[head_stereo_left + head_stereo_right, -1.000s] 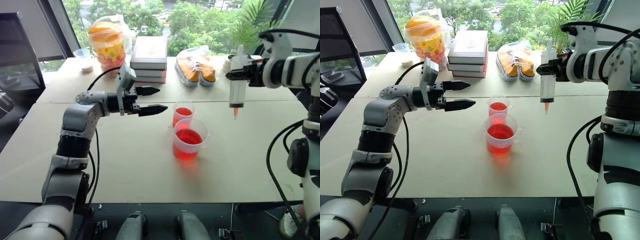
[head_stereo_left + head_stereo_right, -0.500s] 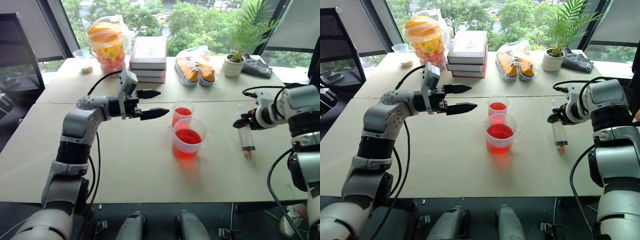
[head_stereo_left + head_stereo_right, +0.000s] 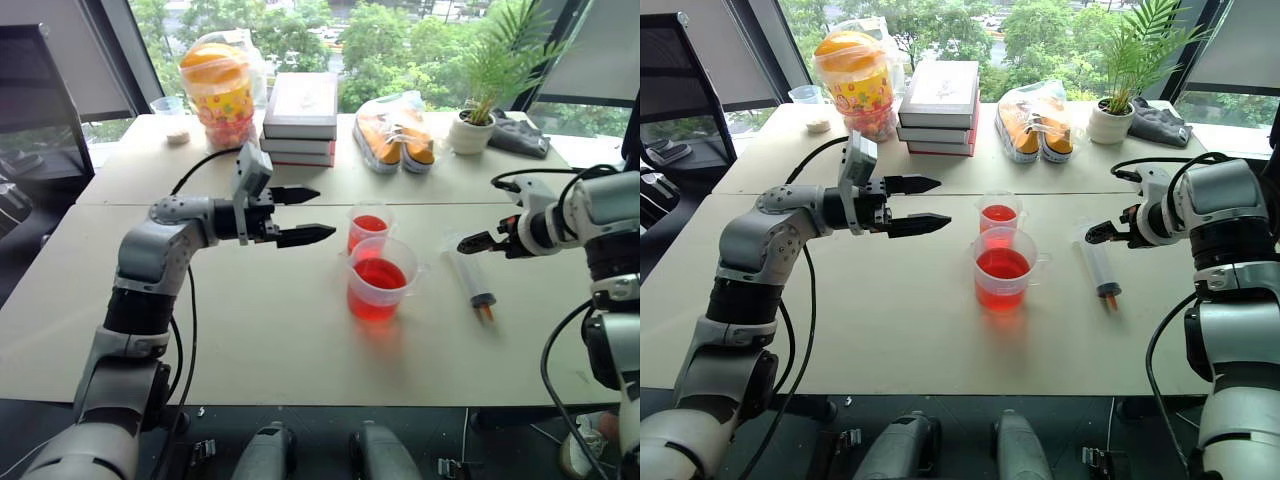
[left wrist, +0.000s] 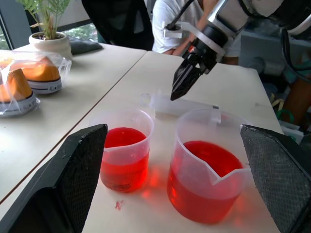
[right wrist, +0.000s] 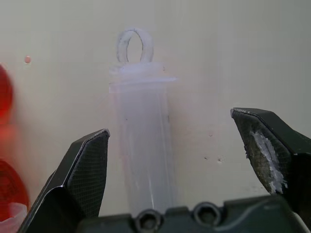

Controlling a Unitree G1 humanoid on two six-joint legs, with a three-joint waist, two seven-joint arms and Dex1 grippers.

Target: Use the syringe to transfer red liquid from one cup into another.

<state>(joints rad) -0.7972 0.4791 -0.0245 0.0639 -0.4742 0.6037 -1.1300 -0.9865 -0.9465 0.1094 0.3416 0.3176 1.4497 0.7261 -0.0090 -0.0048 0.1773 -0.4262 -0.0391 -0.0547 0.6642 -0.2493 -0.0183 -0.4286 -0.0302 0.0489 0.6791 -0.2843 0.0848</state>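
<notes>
Syringe: the large clear plastic syringe with a white plunger and reddish-orange tip [image 3: 1099,266] lies flat on the pale beige worktop [image 3: 890,330], to the right of both cups, its tip pointing toward the robot; nothing grips it.
Right tool: the right tool [image 3: 1102,233] hangs just above the plunger end of the syringe, its two black fingers spread wide; in the right wrist view the syringe barrel [image 5: 144,145] lies between the parted fingers without touching either.
Left tool: the left tool [image 3: 918,205] is held level over the worktop to the left of the cups, pointing toward them, its fingers apart and empty.
Larger cup: the wide clear plastic measuring cup with a spout [image 3: 1004,270] stands upright near the middle of the worktop, about half full of translucent red liquid [image 4: 209,160].
Smaller cup: the narrower clear plastic cup [image 3: 999,216] stands upright just behind the larger one, also holding red liquid.
Spill: a small red drop [image 4: 118,205] sits on the worktop beside the smaller cup.
Background: a stack of books [image 3: 939,95], a bagged pair of orange shoes [image 3: 1037,120] and a potted plant [image 3: 1110,115] are on the far worktop.
</notes>
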